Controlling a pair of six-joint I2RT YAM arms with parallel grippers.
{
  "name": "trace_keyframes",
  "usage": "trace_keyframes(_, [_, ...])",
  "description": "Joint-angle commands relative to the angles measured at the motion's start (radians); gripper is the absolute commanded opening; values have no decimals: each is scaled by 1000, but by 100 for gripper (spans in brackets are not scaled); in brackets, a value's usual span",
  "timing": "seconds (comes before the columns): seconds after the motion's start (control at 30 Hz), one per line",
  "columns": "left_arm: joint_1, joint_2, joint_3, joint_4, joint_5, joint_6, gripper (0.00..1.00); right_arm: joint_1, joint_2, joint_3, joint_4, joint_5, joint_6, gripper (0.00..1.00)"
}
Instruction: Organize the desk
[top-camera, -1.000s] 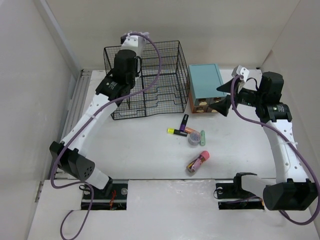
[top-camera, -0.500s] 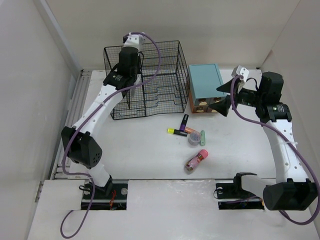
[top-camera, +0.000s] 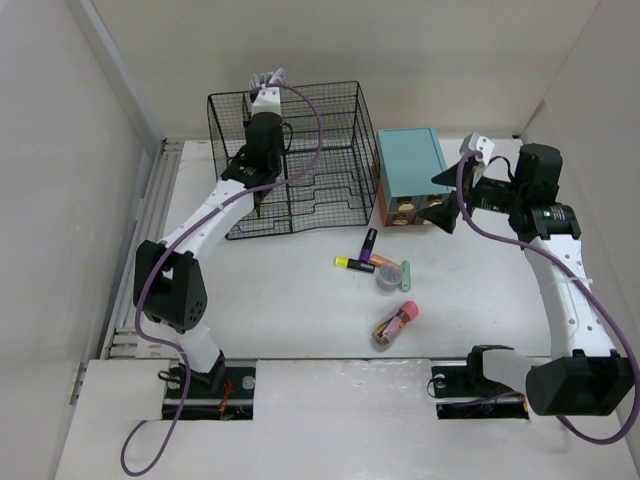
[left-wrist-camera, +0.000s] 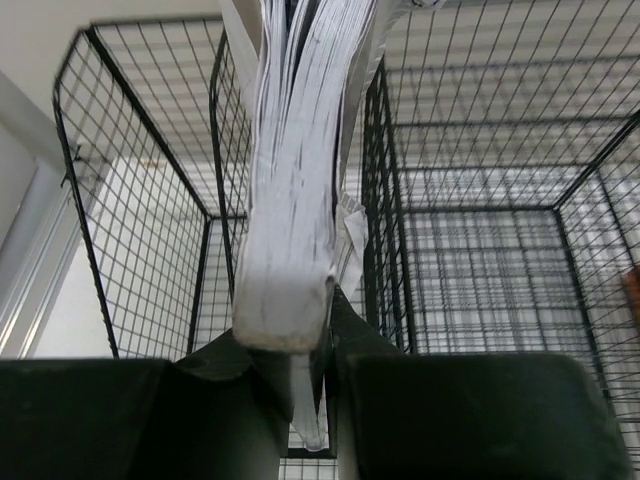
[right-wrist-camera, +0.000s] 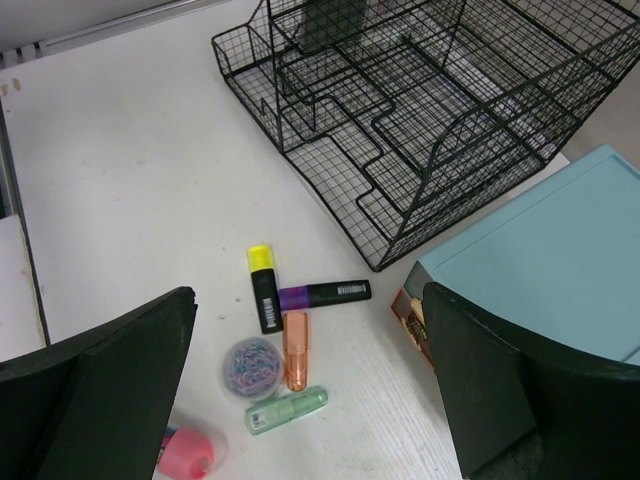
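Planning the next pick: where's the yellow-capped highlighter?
Top view: the yellow-capped highlighter lies near the middle of the desk, beside the purple highlighter, left of the clip jar.

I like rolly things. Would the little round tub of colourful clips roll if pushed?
Probably not: the tub seems to sit flat on the desk, so it would likely slide. It looks small and light, so it might bump the orange pen beside it.

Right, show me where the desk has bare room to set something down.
Bare desk in front of the wire organizer, left of the highlighters; also front right, before the teal drawer box. Crowded in the middle: highlighters, clip tub, pink-capped tube.
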Motion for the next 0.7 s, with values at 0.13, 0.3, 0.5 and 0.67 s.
trace_keyframes(0.13, [2, -58, -169, 401, -82, -14, 0, -5, -5, -4, -14, -48, -54, 100])
trace_keyframes(0.3, [2, -58, -215, 438, -73, -40, 0, -5, 4, -4, -33, -58, -74, 100])
trace_keyframes(0.5, [11, -48, -251, 470, -73, -49, 0, -5, 13, -4, -42, -67, -92, 100])
trace_keyframes(0.67, [11, -38, -286, 470, -64, -71, 0, -5, 13, -4, -51, -67, -92, 100])
